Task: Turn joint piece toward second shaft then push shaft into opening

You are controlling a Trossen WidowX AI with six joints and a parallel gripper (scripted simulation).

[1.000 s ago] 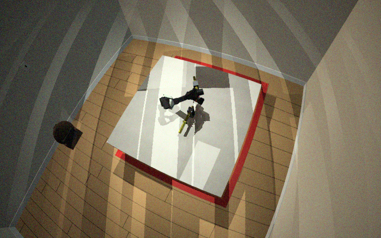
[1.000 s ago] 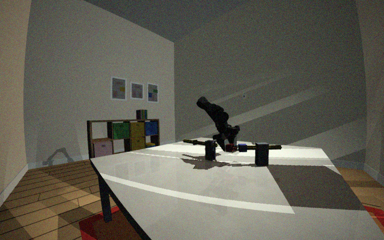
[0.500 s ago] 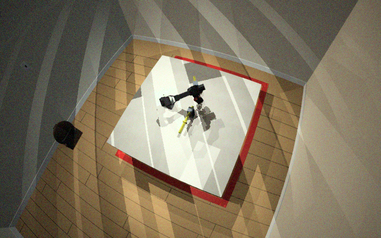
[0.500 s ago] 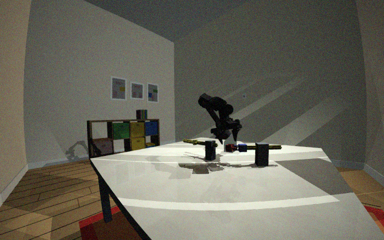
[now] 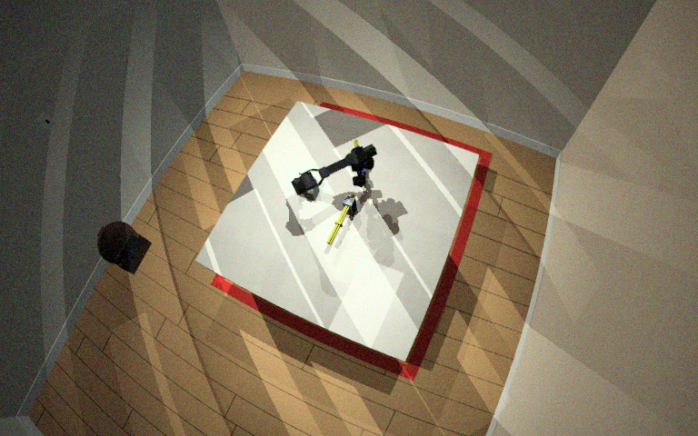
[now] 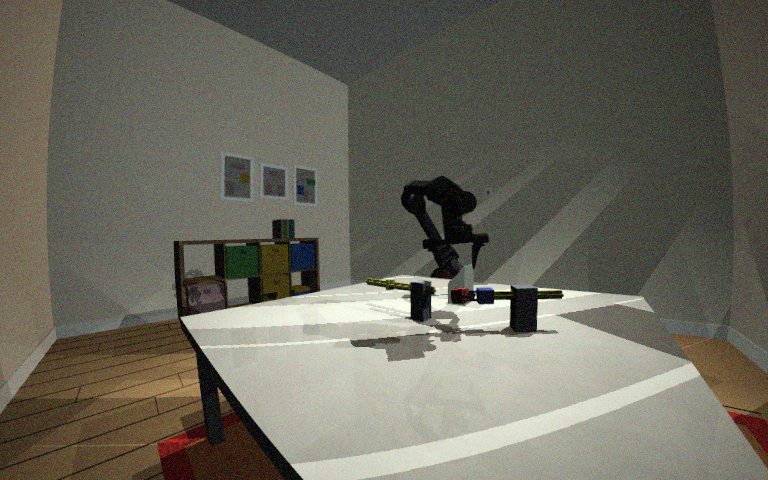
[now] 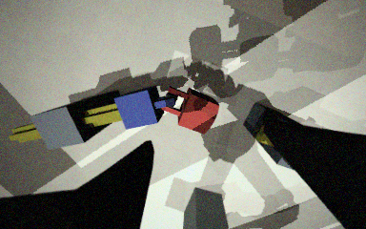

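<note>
The red joint piece (image 6: 459, 295) (image 7: 199, 112) hangs on hinges from the blue part (image 6: 484, 294) (image 7: 136, 109) at the end of the first shaft (image 6: 549, 294) (image 7: 102, 116). It is bent slightly from that shaft's line; its opening is not visible. The first block (image 6: 523, 310) (image 7: 58, 128) bears this shaft. The yellow second shaft (image 5: 336, 226) (image 6: 390, 283) runs through the second block (image 5: 349, 204) (image 6: 420, 305); its short end stops apart from the joint piece. My gripper (image 7: 208, 135) is open and empty above the joint piece. Its right finger partly hides the second block in the wrist view.
The white table (image 5: 308, 277) (image 6: 453, 390) carries the arm and both blocks. A pale upright block (image 6: 462, 283) stands behind the joint piece in the exterior view. A dark grey block (image 7: 205, 210) stands at the bottom of the wrist view. Shadows cross the table around the joint.
</note>
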